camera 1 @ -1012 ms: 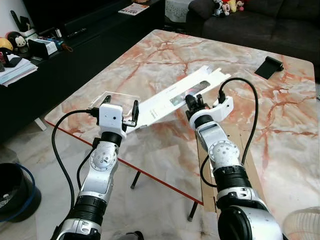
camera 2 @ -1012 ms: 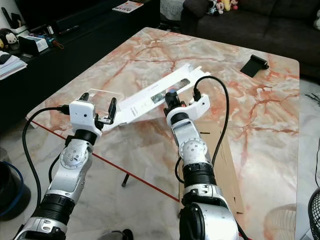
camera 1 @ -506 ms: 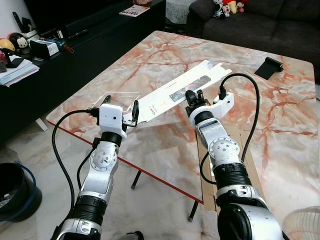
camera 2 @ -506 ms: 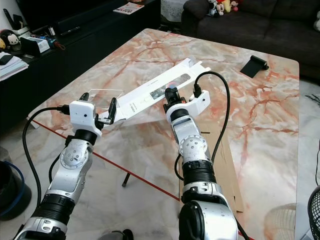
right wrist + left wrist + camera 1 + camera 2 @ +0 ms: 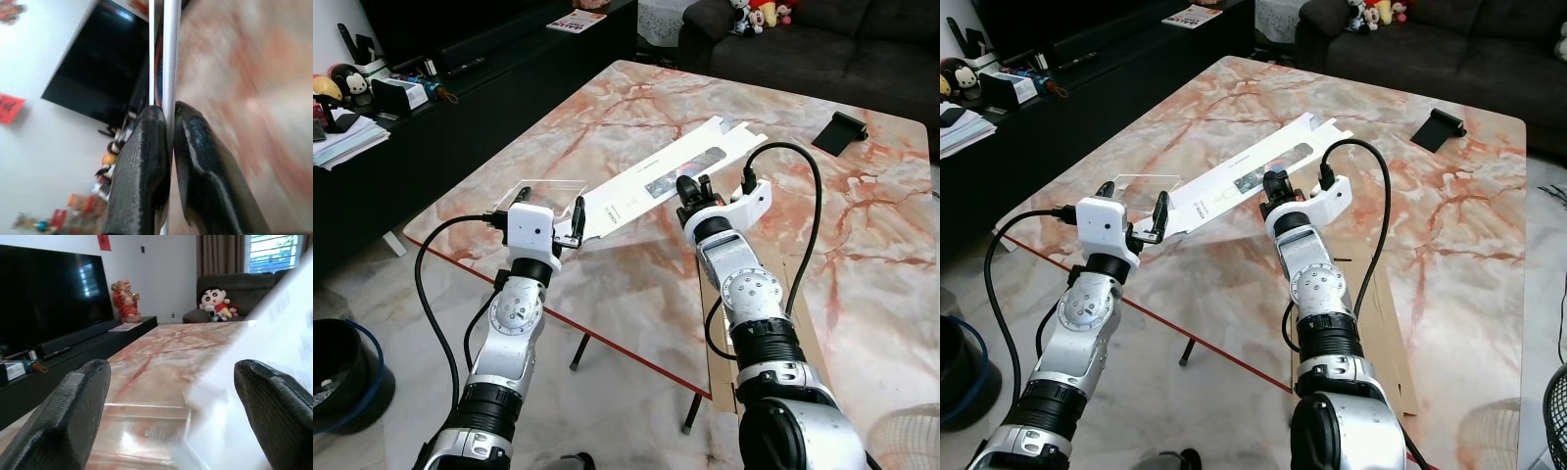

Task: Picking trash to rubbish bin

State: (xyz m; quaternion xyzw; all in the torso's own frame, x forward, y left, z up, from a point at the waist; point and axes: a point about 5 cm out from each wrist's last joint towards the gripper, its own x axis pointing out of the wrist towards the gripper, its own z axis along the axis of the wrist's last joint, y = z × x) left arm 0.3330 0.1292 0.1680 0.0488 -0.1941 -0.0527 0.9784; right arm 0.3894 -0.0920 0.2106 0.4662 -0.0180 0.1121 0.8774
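Presently we note our right gripper (image 5: 691, 188), jaws clamped on the long white flat box (image 5: 636, 193), holding it tilted above the marble tabletop (image 5: 607, 117). Our left gripper (image 5: 548, 210), jaws apart, straddles the box's lower end beside a clear plastic tray (image 5: 533, 191).

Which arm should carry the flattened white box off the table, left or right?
Right. The right gripper is already shut on the flattened white box, pinching its edge between both fingers. The left gripper is open at the box's near end, not gripping.
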